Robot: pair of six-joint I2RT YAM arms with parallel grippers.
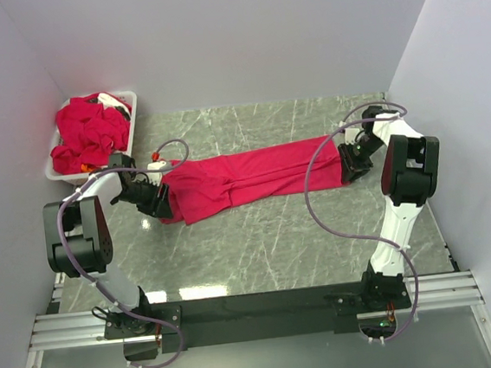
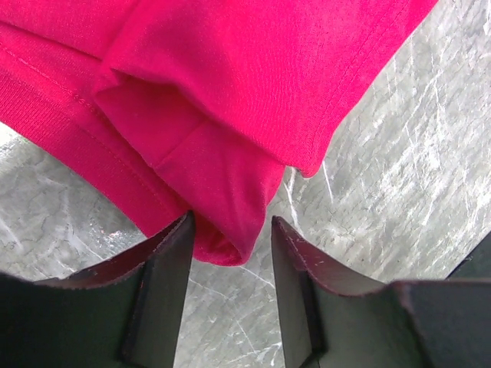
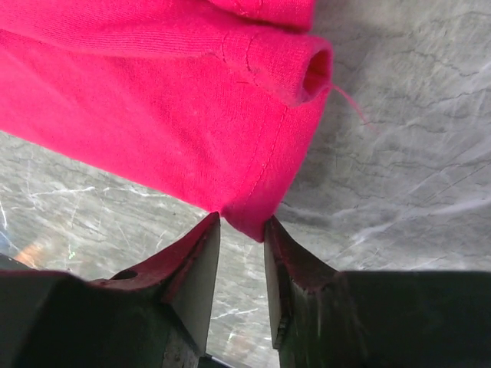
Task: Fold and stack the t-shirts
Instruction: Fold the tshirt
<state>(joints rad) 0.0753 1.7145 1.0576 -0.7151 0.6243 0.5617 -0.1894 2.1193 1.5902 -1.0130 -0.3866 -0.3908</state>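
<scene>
Crimson t-shirt (image 1: 253,176) stretched long on table (image 1: 276,233), crumpled t-shirts (image 1: 91,134) in bin (image 1: 132,104)

A crimson t-shirt (image 1: 253,176) of soft, matt knit cloth, its hems ribbed and stitched, lies on a grey marble-look table top (image 1: 260,243), smooth, faintly glossy and finely scratched. The bin (image 1: 132,117) is white plastic; the left gripper's fingers (image 2: 165,284) are dark and matt.
</scene>
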